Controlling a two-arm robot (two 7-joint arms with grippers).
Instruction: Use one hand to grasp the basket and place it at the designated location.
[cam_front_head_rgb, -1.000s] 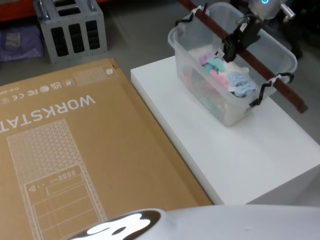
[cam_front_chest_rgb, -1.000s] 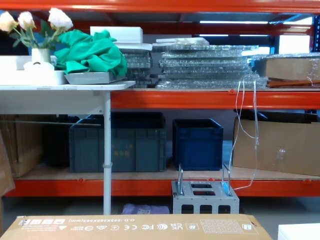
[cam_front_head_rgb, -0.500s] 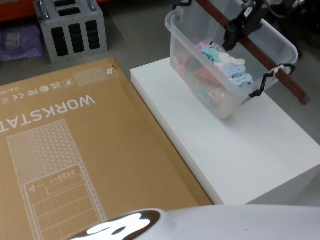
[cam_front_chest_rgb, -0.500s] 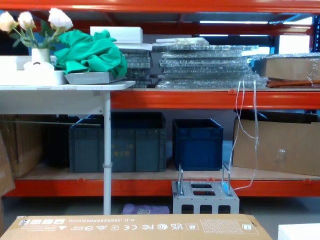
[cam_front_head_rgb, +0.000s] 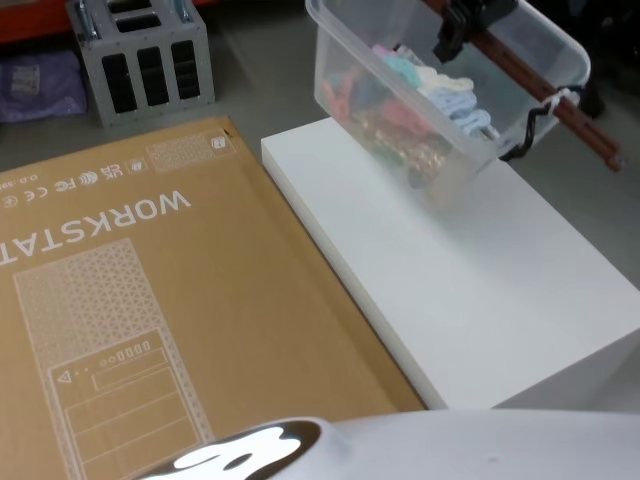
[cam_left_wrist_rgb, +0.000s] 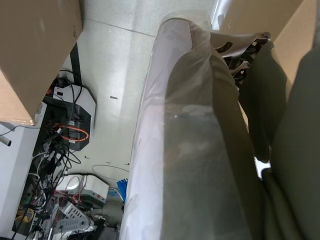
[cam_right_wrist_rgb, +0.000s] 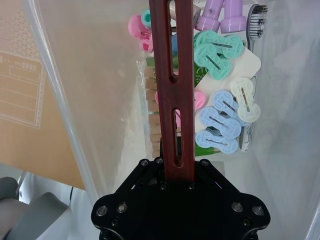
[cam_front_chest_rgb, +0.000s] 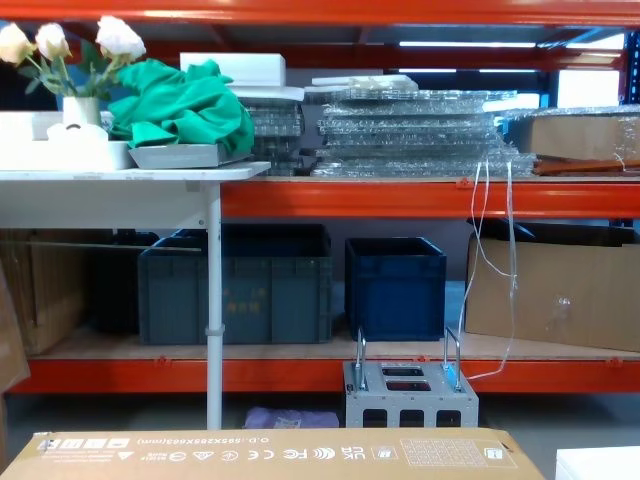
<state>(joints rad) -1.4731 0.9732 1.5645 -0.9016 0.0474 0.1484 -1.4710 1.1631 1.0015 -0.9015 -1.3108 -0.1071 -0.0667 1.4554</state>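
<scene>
The basket (cam_front_head_rgb: 400, 100), a translucent milky tub, hangs tilted in the air above the far end of the white platform (cam_front_head_rgb: 480, 290). My right gripper (cam_front_head_rgb: 455, 25) is shut on its dark reddish-brown bar handle (cam_front_head_rgb: 540, 95), near the bar's middle. In the right wrist view the handle (cam_right_wrist_rgb: 172, 90) runs straight out from between the black jaws of my right gripper (cam_right_wrist_rgb: 176, 172), with the basket's wall (cam_right_wrist_rgb: 75, 100) beside it. Pastel clips (cam_right_wrist_rgb: 220, 110) and a toothbrush lie inside the tub. The left wrist view looks along a plastic-wrapped bulk (cam_left_wrist_rgb: 190, 150) low by the floor.
A large brown cardboard box (cam_front_head_rgb: 150, 300) lies flat to the left of the platform. A grey metal unit (cam_front_head_rgb: 145, 55) stands on the floor behind it, seen also in the chest view (cam_front_chest_rgb: 410, 395). Orange shelving holds dark blue crates (cam_front_chest_rgb: 395, 285) beyond.
The basket has risen off the white platform with my right gripper on its handle, and has shifted left. It now hangs tilted.
</scene>
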